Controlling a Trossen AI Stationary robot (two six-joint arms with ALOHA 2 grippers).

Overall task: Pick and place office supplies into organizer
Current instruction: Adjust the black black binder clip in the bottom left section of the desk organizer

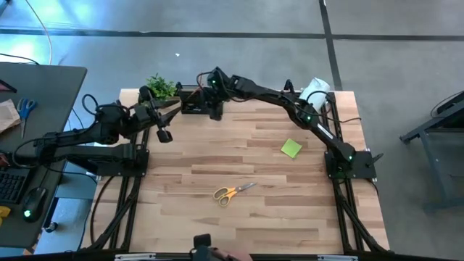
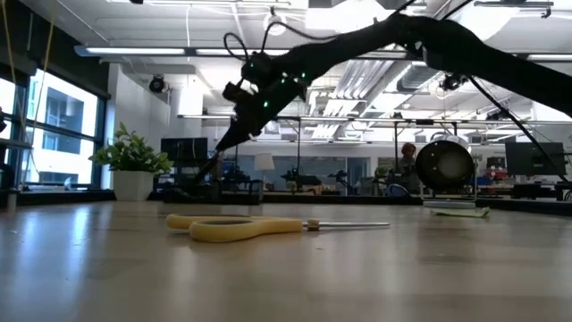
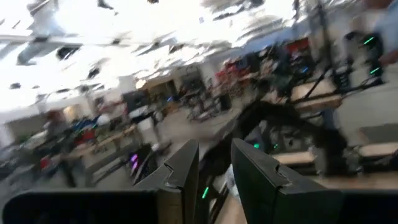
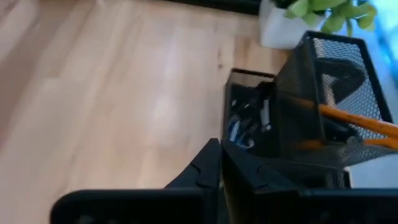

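The black mesh organizer (image 1: 193, 100) stands at the table's far edge, next to the plant. Orange pencils (image 4: 356, 122) lean in its tall cup (image 4: 323, 93), and small dark and bluish items (image 4: 245, 127) lie in its low compartment. My right gripper (image 4: 222, 152) hovers shut just above the organizer's near side (image 1: 214, 109), with nothing visible between its fingers. My left gripper (image 1: 172, 107) is raised at the far left and points level toward the organizer, its fingers (image 3: 186, 168) slightly apart and empty. The yellow-handled scissors (image 1: 233, 192) and the lime-green sticky-note pad (image 1: 291, 148) lie flat on the table.
A small green plant (image 1: 161, 87) in a white pot stands left of the organizer. A white cylinder (image 1: 315, 90) lies at the far right corner. The right arm (image 1: 290, 105) spans the far edge. Bare wood lies between the scissors (image 2: 268, 225), the pad (image 2: 458, 212) and the organizer.
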